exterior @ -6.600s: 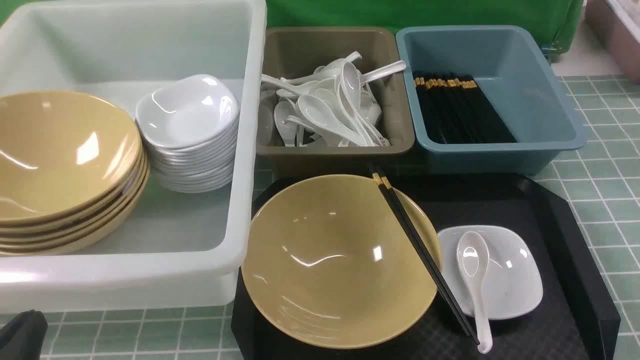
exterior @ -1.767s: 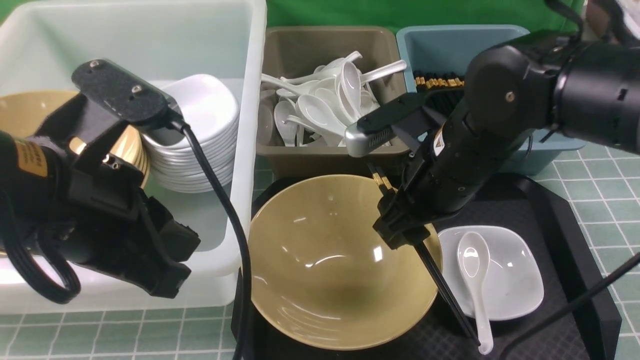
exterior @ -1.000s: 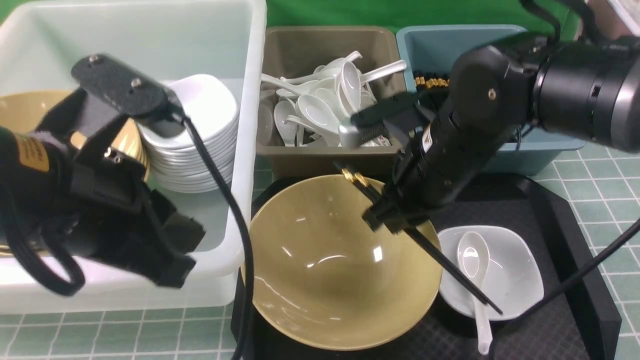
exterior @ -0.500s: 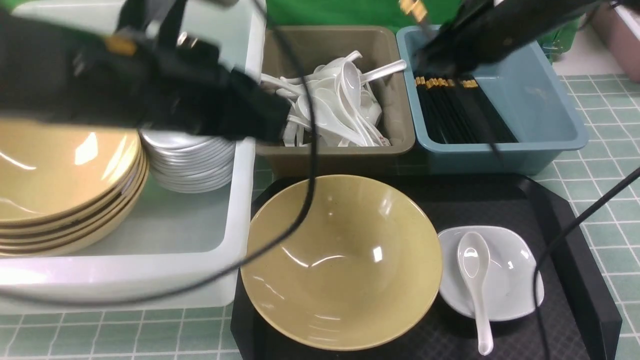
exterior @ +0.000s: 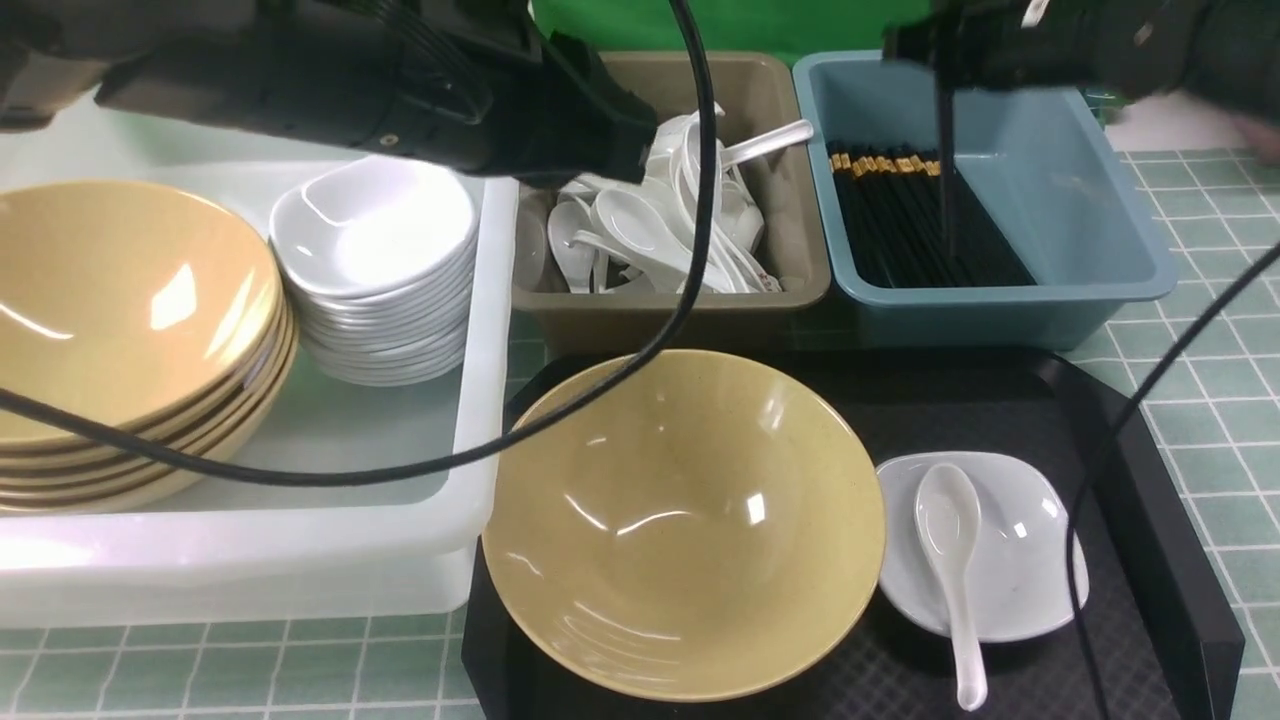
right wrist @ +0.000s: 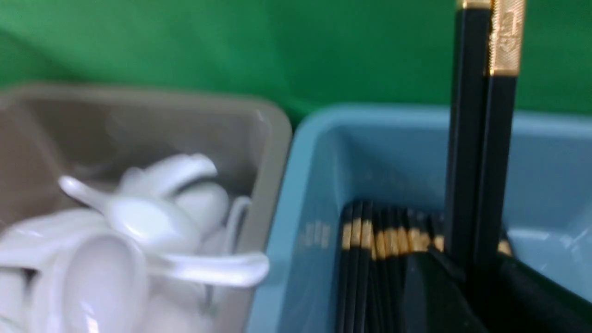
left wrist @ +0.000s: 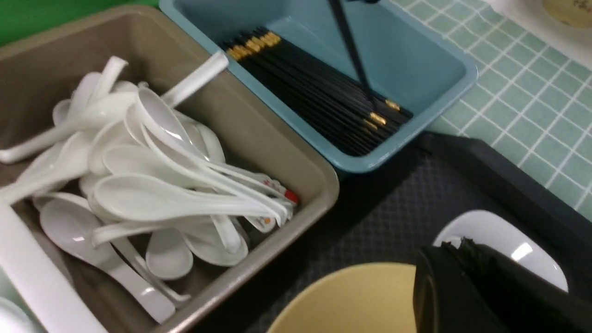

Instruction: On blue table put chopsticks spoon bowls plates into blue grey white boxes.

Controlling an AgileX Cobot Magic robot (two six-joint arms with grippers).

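Two black sticks, one pair of chopsticks (exterior: 945,170), hang upright with gold ends up. I read the right gripper (exterior: 945,55) as narrow, fingers pinched on that pair. The pair is over the blue box (exterior: 1100,210), which sits just behind the tray (exterior: 1000,400), on its right side. The thin tips are down by the laid chopsticks (exterior: 890,225); whether they touch, I cannot tell. The left gripper (left wrist: 458,277) is fully closed with nothing in it, raised; in the front view it crosses the left rim of the grey box (exterior: 770,100). That box, with heaped spoons (exterior: 650,220), is just behind the tray's left part. On the tray: bowl (exterior: 680,520) on the left part, plate (exterior: 1030,570) on the right part, spoon (exterior: 945,530) lying in the plate. The white box (exterior: 480,350), left of the tray, holds stacked bowls (exterior: 120,300) and stacked plates (exterior: 370,230)
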